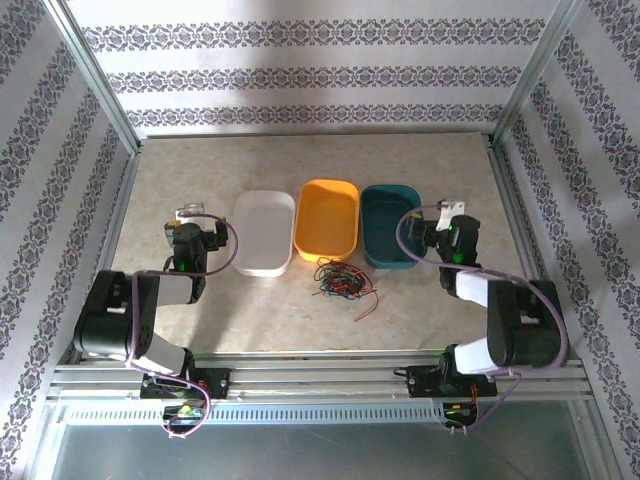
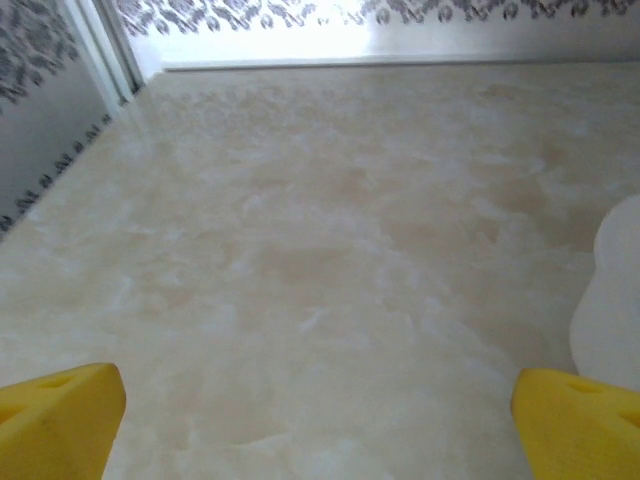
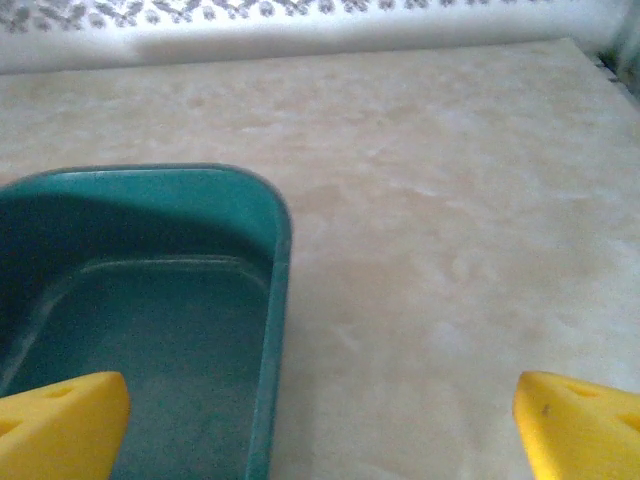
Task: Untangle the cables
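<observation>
- The cables (image 1: 340, 279) are a small loose knot of black, red and green strands lying on the worktop (image 1: 250, 320), just in front of the orange tub (image 1: 327, 218), roughly centred between the two arms.
- One red strand (image 1: 368, 305) trails out of the bundle toward the near right, so there's at least one free end.
- Behind the knot are three tubs in a row: white tub (image 1: 264, 232) on the left, orange in the middle, teal tub (image 1: 390, 226) on the right. All look empty from above.
- The right jaws are spread wide with nothing in them. In the wrist view its yellow fingertips (image 3: 60, 425) hang on either side of the teal tub's right rim, well off the cables.
- The left jaws are also wide open and empty, with the fingertips (image 2: 60, 420) over bare worktop and the white tub just to their right.
- My read: nothing's untangled yet, and the step in hand is getting both arms over to the knot.
- To do it well, I'd go for that stray red strand with the right arm, since it's closest.
- Get the tips right down to the surface, because these wires are super thin.
- Pinch one strand, not a clump.
- Bring the left in to pin the bundle, then pull slowly and low so the whole knot doesn't drag along.
</observation>
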`<action>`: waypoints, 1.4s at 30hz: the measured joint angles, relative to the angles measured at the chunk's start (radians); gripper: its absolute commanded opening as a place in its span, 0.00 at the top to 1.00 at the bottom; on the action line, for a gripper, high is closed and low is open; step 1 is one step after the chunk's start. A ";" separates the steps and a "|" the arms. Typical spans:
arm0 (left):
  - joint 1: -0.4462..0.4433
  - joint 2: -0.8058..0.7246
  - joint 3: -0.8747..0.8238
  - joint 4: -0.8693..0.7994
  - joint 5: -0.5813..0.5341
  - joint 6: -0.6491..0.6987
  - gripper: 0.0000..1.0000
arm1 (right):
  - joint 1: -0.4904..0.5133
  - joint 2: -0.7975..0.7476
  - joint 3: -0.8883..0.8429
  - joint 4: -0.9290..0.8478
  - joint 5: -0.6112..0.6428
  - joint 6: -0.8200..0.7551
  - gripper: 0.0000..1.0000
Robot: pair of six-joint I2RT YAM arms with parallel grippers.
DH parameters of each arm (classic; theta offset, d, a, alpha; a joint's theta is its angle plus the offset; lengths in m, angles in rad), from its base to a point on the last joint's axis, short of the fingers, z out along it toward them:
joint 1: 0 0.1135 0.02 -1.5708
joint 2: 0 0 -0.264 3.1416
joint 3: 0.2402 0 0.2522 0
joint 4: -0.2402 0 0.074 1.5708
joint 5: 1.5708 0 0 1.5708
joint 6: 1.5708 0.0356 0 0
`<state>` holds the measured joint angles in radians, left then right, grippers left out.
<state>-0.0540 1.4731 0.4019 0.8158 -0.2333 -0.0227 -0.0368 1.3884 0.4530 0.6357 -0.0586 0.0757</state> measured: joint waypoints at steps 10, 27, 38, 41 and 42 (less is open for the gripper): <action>-0.154 -0.224 0.253 -0.416 -0.136 -0.098 0.01 | 0.309 -0.322 0.319 -0.568 0.138 0.062 0.14; -0.568 -0.060 0.472 -0.798 0.398 -0.204 0.01 | 0.676 -0.253 0.360 -1.065 -0.107 0.126 0.27; -0.605 -0.039 0.484 -0.857 0.306 -0.192 0.01 | 0.714 -0.120 0.396 -1.064 -0.198 0.103 0.54; -0.605 -0.039 0.477 -0.864 0.287 -0.195 0.01 | 0.714 -0.061 0.422 -1.053 -0.220 0.098 0.73; -0.605 -0.039 0.475 -0.869 0.284 -0.196 0.01 | 0.714 -0.047 0.430 -1.050 -0.225 0.099 0.83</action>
<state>-0.6594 1.4338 0.8772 -0.0536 0.0509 -0.2184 0.6769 1.3418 0.8829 -0.4141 -0.2840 0.1745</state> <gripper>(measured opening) 0.992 0.337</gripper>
